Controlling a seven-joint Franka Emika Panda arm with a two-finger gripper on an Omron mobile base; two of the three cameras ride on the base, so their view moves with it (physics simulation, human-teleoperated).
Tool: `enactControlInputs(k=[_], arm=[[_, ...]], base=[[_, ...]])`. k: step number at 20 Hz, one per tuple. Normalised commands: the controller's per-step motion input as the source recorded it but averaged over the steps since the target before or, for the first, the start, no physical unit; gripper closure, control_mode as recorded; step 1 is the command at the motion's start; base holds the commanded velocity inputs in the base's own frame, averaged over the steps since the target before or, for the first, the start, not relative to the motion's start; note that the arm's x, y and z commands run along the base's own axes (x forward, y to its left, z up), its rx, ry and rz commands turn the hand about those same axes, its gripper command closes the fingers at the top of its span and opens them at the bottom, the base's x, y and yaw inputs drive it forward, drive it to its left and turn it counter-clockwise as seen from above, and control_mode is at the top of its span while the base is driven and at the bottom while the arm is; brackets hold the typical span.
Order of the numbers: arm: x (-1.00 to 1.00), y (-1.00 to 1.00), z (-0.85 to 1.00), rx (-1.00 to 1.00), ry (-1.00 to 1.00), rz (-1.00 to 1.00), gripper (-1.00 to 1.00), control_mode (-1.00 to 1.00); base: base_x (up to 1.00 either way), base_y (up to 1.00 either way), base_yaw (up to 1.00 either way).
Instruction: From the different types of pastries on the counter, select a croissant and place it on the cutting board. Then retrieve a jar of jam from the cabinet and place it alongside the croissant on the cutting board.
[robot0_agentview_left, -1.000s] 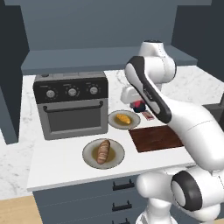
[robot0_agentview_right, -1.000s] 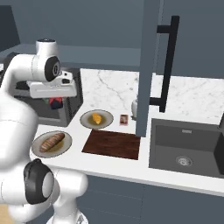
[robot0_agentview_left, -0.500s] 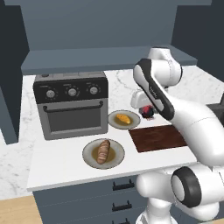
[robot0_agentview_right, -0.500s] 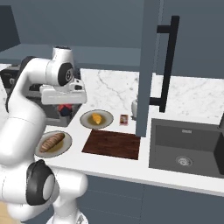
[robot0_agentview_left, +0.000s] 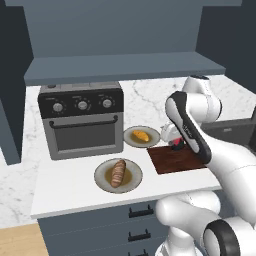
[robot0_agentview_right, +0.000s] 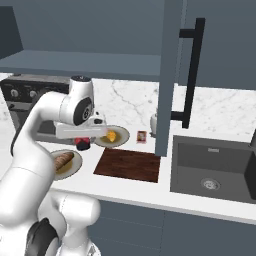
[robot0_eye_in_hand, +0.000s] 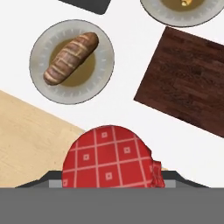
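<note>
Over the counter (robot0_agentview_left: 75, 185), a bit above the worktop, I'm carrying the jar of jam (robot0_eye_in_hand: 109, 157) in my gripper (robot0_agentview_right: 83, 144). In the hand view its red checked lid sits right at the bottom where my fingertips would be, so I can't see the fingers themselves, but the jar is up in the air with me, so I'd say they're clamped around it.

The thing that matters now: the cutting board (robot0_eye_in_hand: 183, 87) lies up and to the right of the jar in the hand view, so I'm not over it yet. In the right base view the jar hangs just off the board's left end, near the plate with the striped brown loaf (robot0_eye_in_hand: 72, 57). In the left base view it looks to be by the board's far edge. The board's long side runs along the counter front.

Also worth flagging: the croissant (robot0_agentview_left: 141, 135) is on its plate (robot0_agentview_left: 131, 142), not on the board, which is bare.

Labels? Nothing readable. The jar's lid has a white grid with little squares, no text. There's a small red packet (robot0_agentview_right: 142, 136) by the back wall, too tiny to read.
</note>
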Motion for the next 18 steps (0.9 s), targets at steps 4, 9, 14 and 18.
enactControlInputs(k=[4,9,14,18], arm=[[0.77,-1.00,0.04,0.00,0.00,0.04,1.00,-1.00],[0.40,-0.74,-0.10,0.03,0.00,0.03,1.00,-1.00],[-0.29,-0.22,-0.71,0.04,0.00,0.00,1.00,-1.00],[-0.63,-0.03,-0.80,0.06,0.01,0.00,1.00,-1.00]], base=[[0.00,0.00,0.00],[0.00,0.00,0.00],[0.00,0.00,0.00],[0.00,0.00,0.00]])
